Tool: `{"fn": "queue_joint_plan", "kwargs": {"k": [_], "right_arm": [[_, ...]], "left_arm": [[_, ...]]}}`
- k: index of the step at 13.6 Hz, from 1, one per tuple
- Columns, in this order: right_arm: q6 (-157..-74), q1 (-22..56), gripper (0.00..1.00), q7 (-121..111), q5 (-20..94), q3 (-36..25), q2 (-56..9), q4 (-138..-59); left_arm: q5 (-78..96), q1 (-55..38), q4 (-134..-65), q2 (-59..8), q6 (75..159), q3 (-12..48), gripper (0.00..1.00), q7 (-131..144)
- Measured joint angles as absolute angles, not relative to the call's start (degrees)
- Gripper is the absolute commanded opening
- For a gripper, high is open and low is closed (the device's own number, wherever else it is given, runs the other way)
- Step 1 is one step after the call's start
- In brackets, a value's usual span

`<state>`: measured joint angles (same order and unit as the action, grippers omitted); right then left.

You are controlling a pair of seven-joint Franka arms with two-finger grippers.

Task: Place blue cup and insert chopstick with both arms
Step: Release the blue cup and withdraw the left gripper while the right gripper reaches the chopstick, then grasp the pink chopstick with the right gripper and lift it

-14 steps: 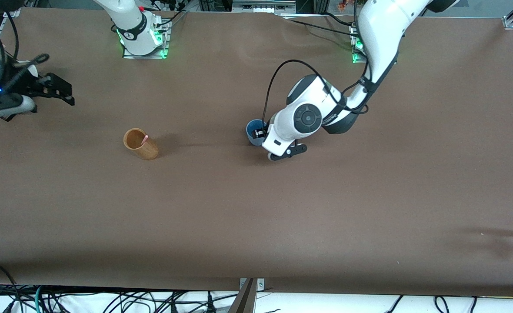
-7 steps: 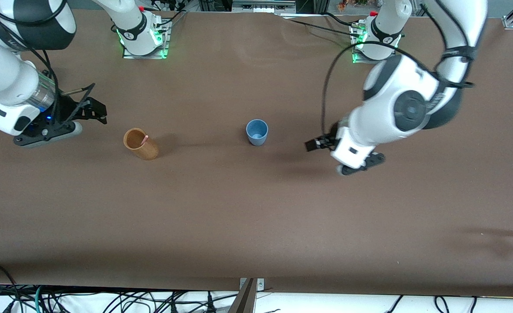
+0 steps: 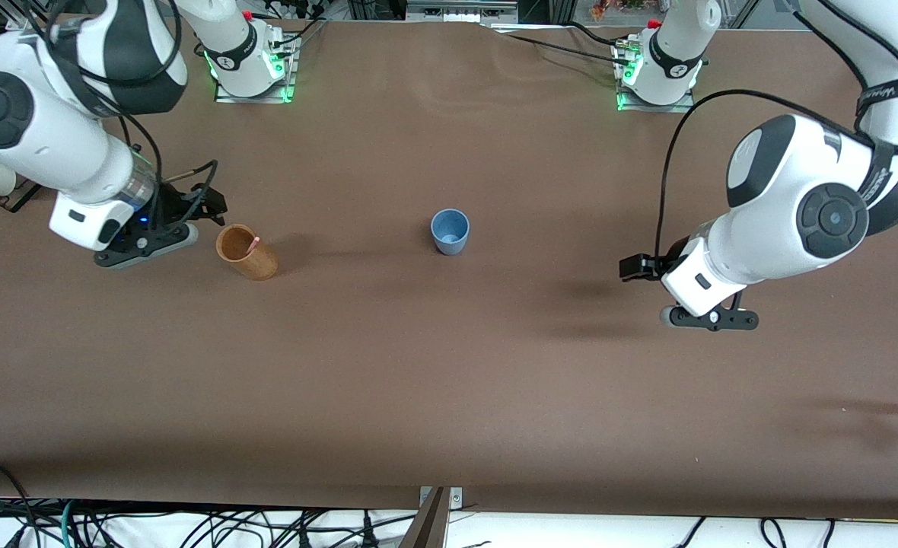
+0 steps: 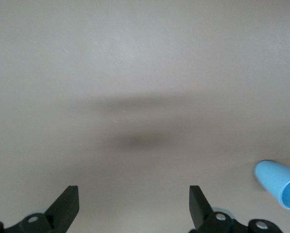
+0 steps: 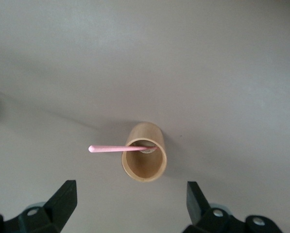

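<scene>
The right end effector (image 3: 207, 205) hovers spread and empty just beside the brown cup (image 3: 246, 253), which holds the pink chopstick (image 5: 120, 148) leaning on its rim; the left end effector (image 3: 635, 268), also spread and empty, hangs over bare table (image 3: 449, 380), well apart from the upright blue cup (image 3: 450, 231) at mid-table.

No readable text, label, brand, number or sign anywhere; only faint, illegible lettering on a dark band (image 3: 889, 93) of the left arm.
</scene>
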<state>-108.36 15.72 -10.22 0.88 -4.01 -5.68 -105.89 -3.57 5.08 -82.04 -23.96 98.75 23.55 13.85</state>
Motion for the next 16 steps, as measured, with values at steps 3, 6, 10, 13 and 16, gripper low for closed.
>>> {"fn": "queue_joint_plan", "kwargs": {"k": [3,6,10,13,16], "right_arm": [[-115.25,15.83,1.0,-10.42,0.84,-3.12,-5.47,-110.55],[-123.11,15.92,1.0,-10.44,0.42,-1.42,-5.53,-116.77],[-129.78,15.98,0.99,-10.44,0.21,-0.35,-5.62,-122.07],[-130.5,15.97,0.88,-10.44,-0.61,-0.35,-5.64,-122.22],[-131.37,15.98,0.72,-10.45,-1.05,-0.34,-5.99,-122.36]], "left_arm": [[-4.74,6.26,-81.71,-19.37,95.34,23.46,1.0,8.55],[-4.74,6.95,-81.44,-17.18,93.66,22.44,1.0,6.36],[-4.74,-1.86,-82.86,-11.51,93.13,12.16,1.0,6.2],[-4.74,-2.42,-90.21,-6.15,97.43,10.18,1.0,6.2],[-4.26,-2.34,-98.22,-0.92,101.23,8.48,1.0,6.2]]}}
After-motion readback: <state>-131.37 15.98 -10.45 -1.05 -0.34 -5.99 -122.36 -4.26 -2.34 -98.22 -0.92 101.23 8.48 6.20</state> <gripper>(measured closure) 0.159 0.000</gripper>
